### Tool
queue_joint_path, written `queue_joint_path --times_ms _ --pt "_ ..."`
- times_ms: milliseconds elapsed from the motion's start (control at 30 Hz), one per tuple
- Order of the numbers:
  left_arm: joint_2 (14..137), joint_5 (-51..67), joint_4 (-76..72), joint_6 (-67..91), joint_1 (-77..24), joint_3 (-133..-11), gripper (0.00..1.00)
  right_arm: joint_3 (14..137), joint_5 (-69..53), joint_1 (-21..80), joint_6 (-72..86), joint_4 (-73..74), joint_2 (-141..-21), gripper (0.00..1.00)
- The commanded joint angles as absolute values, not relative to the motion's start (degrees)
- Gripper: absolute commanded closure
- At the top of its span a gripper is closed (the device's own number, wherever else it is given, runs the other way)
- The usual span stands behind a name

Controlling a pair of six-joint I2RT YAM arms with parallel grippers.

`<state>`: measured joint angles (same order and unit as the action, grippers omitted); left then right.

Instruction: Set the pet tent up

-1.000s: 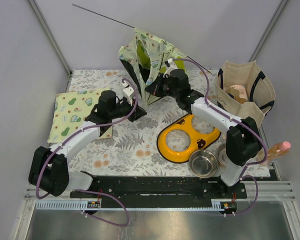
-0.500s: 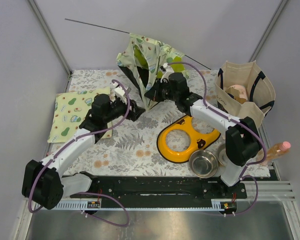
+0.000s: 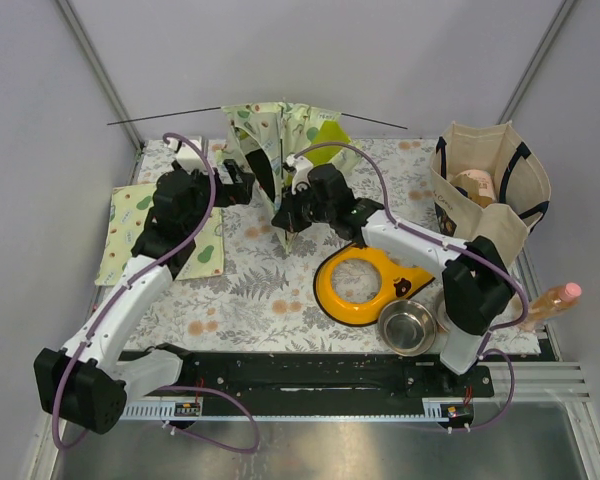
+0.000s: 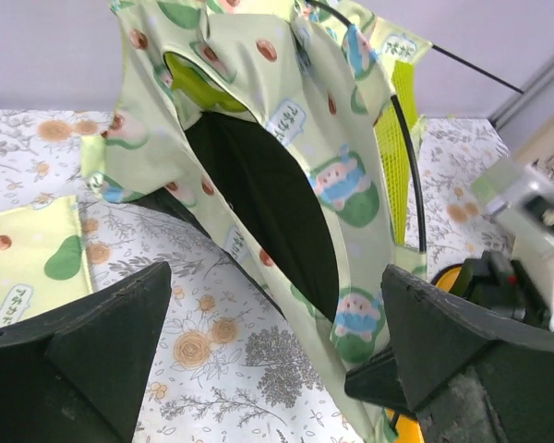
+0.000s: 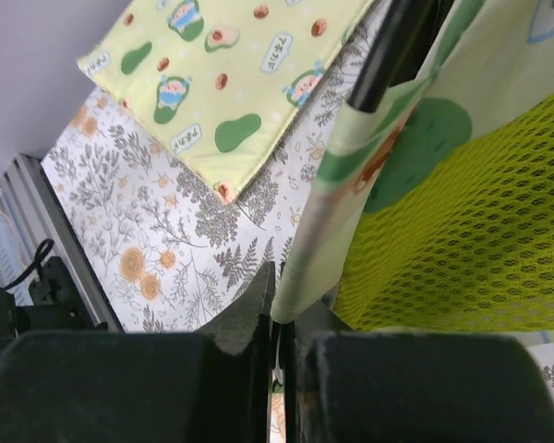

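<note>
The pet tent (image 3: 280, 140) stands half-raised at the back of the table, in pale green avocado print with a lime mesh panel (image 5: 452, 249). A thin black pole (image 3: 160, 117) sticks out level on both sides of it. My right gripper (image 3: 286, 216) is at the tent's near bottom edge. In the right wrist view that gripper (image 5: 286, 323) is shut on a folded fabric hem of the tent (image 5: 351, 185). My left gripper (image 3: 236, 180) is just left of the tent and touches nothing. In the left wrist view it (image 4: 277, 341) is open wide, facing the tent's dark opening (image 4: 268, 185).
A flat avocado-print mat (image 3: 160, 235) lies at the left under my left arm. An orange feeder (image 3: 365, 285) and a steel bowl (image 3: 407, 327) sit front right. A canvas tote bag (image 3: 488, 185) and a bottle (image 3: 555, 298) are at the right edge.
My left gripper has opened, let go of the tent and drawn back to the left. My right gripper moved left with the tent, and the pole swung from tilted to level.
</note>
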<state>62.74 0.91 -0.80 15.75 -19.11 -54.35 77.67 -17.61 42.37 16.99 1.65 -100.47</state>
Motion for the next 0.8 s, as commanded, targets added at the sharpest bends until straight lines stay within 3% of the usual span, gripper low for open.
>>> queue_joint_path --times_ms 0,133,433,567,767 --pt "61.79 -3.25 4.48 19.85 -17.14 -57.48 0.01 82.52 -13.20 45.17 13.45 3.51 -102.39 0.95" --pt "61.35 -3.95 5.80 21.71 -16.26 -57.13 0.01 82.62 -10.64 46.84 17.48 3.34 -103.09 0.89" --pt "62.14 -0.27 5.02 22.06 -16.17 -55.64 0.01 81.04 -4.49 47.11 24.78 10.80 -98.89 0.33" --pt "63.89 8.42 1.06 24.78 -16.26 -53.88 0.01 77.97 -0.89 47.11 24.87 12.30 -94.14 0.19" --pt "70.21 11.69 -1.23 30.84 -16.35 -55.63 0.01 71.29 0.97 47.11 23.03 10.47 -87.90 0.13"
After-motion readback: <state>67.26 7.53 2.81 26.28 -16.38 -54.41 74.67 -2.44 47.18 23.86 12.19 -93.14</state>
